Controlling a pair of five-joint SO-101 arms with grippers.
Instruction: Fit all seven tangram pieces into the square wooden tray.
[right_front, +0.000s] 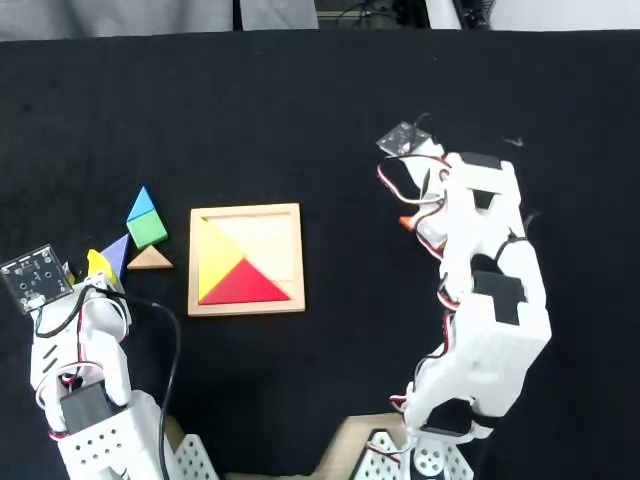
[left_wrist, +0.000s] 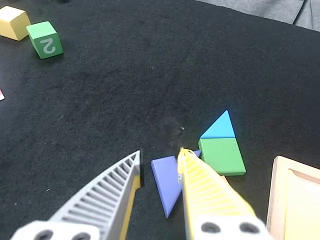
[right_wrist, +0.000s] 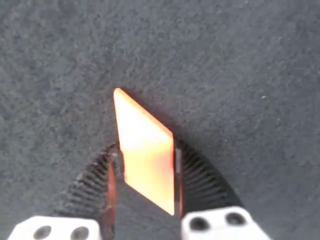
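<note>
Partly masked by the right gripper clamping it, an orange parallelogram tile is well apart from the square wooden tray — the left gripper gapes over a half-covered purple triangle.

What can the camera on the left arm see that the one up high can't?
Extra in the left wrist view: a green numbered cube and a yellow block far off. Extra in the high view: the red triangle and yellow triangle lying in the tray, plus a tan triangle. Both: the tray's edge, blue triangle, green square, purple triangle, and the open left gripper.
</note>
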